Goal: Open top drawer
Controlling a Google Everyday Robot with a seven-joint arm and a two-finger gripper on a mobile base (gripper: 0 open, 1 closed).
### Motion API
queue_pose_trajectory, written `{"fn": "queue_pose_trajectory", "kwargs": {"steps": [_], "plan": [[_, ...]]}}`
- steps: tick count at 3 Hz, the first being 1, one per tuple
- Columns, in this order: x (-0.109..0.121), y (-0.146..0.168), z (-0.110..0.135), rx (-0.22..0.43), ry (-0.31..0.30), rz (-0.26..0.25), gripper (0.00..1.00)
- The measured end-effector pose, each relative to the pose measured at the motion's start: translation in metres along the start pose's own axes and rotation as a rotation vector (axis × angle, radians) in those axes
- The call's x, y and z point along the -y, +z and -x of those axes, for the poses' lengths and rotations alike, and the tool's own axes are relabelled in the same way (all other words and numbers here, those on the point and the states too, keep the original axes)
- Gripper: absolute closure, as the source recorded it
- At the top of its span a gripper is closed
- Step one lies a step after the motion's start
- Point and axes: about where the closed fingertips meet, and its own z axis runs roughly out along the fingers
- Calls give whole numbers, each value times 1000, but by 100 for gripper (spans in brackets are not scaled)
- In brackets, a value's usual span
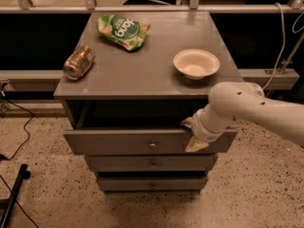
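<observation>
Top drawer [118,141], ctr frame: partly open. Gripper [191,135] at its rt end, fingers [195,145] part open astride front panel.

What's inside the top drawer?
The top drawer shows only a dark interior; no item is visible. The gripper at its front's right end covers that corner, and the cabinet top hides the back.

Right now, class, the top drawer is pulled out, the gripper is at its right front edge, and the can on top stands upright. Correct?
No. The camera view shows the can lying on its side. The top drawer is pulled out, with the gripper at its right front edge.
</observation>
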Motion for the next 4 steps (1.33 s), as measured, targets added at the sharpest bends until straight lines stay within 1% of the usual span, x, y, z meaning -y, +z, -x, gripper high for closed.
{"fn": "queue_pose_trajectory", "kwargs": {"steps": [1, 2, 3, 4], "plan": [[-21, -15, 10, -2, -6, 24, 43], [-45, -36, 25, 21, -9, 53, 42], [-63, -67, 38, 33, -11, 50, 39], [-62, -92, 45, 23, -34, -1, 34]]}}
